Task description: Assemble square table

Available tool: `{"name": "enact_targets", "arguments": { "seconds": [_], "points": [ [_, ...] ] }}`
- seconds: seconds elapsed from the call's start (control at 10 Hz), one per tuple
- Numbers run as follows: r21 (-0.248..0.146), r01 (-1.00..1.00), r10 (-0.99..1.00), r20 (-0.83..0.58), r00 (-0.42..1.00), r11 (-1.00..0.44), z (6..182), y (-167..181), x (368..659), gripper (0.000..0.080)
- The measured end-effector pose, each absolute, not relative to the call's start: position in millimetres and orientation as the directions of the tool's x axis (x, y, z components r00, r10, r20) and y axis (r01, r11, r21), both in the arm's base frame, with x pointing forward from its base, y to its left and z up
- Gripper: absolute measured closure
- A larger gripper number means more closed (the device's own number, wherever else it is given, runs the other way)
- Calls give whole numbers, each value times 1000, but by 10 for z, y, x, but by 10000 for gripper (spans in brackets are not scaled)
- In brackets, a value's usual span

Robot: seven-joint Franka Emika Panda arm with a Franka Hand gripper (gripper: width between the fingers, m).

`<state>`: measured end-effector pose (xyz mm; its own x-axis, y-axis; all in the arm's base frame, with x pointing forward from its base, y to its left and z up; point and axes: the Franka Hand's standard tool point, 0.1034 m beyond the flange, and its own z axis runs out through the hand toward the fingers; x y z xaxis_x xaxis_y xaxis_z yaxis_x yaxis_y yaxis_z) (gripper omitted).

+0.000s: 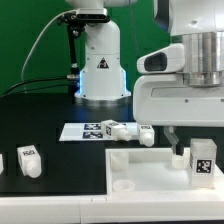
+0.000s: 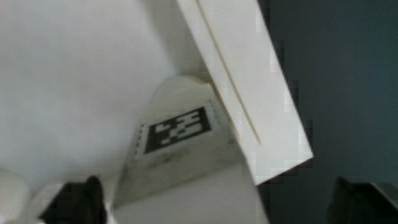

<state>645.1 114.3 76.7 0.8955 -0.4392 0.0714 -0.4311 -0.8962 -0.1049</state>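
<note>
The square table's white top (image 1: 150, 170) lies flat at the front of the black table. One white leg (image 1: 203, 158) with a tag stands upright at the top's corner on the exterior view's right. My gripper (image 1: 188, 142) hangs right over that leg, jaws apart. In the wrist view the tagged leg (image 2: 175, 135) sits between my dark fingertips (image 2: 75, 202), with a gap showing on at least one side, and the gripper (image 2: 217, 208) is open. The top's edge (image 2: 240, 90) runs slantwise past the leg.
Two more legs (image 1: 110, 129) (image 1: 147, 135) lie by the marker board (image 1: 82, 130) behind the top. Another leg (image 1: 28, 160) lies at the exterior view's left. The robot base (image 1: 100, 70) rises at the back.
</note>
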Motion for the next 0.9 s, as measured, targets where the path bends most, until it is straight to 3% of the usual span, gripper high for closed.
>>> {"name": "enact_targets", "arguments": {
  "seconds": [0.1,0.2,0.3,0.6,0.9],
  "points": [
    [-107,-449,-457,69,887,-887,766,1144,6451,290],
    [-112,-522,-530,59,846,-846,763,1143,6449,428],
    [-111,-591,-598,49,800,-799,751,1109,6437,506],
    [-121,-846,-853,7,522,-519,743,1066,6438,506],
    [-111,-992,-996,-61,70,-63,727,1125,6412,506]
  ]
}}
